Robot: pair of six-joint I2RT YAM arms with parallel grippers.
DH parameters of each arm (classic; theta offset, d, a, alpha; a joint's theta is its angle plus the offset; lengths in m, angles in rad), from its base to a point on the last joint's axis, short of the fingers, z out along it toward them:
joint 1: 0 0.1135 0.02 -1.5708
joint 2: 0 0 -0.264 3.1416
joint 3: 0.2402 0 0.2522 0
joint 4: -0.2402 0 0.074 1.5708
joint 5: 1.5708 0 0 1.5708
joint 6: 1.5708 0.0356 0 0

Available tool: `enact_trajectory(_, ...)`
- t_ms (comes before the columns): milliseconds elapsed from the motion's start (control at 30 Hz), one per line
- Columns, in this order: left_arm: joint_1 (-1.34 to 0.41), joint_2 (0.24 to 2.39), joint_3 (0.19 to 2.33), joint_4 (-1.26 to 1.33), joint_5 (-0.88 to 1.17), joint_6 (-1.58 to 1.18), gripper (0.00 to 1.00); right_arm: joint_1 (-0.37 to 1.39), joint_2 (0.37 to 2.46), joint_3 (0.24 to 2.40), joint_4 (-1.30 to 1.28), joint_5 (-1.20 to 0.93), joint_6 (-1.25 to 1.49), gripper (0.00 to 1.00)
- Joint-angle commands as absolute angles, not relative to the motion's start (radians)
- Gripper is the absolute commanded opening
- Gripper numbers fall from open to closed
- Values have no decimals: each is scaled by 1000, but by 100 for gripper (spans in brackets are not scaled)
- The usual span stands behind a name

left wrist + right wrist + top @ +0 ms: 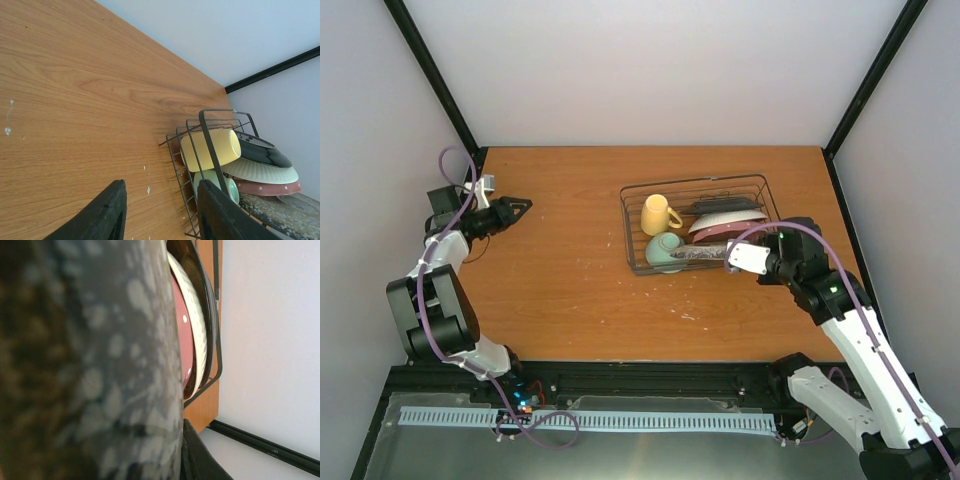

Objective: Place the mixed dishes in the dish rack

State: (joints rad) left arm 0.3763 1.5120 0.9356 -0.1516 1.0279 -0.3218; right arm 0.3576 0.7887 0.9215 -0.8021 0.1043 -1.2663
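Right hand (728, 258) clamped on speckled-rim plate (698, 256), held edge-on at near side of dish rack (692, 182), probably to slot beside pink plate (718, 238). Prong seating unclear. Mug (658, 213) and bowl (665, 250) at rack's left end. Left hand (517, 207) open and empty, well left of rack, out of way.

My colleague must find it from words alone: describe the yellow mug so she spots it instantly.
On the wooden table, look to the black wire dish rack on the right half. In its left end, behind the pale mint-green bowl, sits the small yellow handled mug, the only yellow piece and the only one with a handle.
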Motion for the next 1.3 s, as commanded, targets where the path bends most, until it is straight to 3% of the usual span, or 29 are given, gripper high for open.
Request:
enact_trajectory(0,391,1513,934,-130,1029,-299,39,326,784,966,-486,104,-1297,3)
enact_trajectory(533,405,1522,933,-128,1040,-301,43,268,848,878,-422,129,-1298,4)
enact_trajectory(700,406,1532,937,-131,1040,-296,45,247,819,836,-385,141,-1261,21)
enact_trajectory(767,406,1538,938,-131,1040,-297,45,245,803,821,-381,149,-1252,37)
enact_trajectory(1267,407,1553,943,-135,1038,-297,49,198,683,777,-426,162,-1209,61)
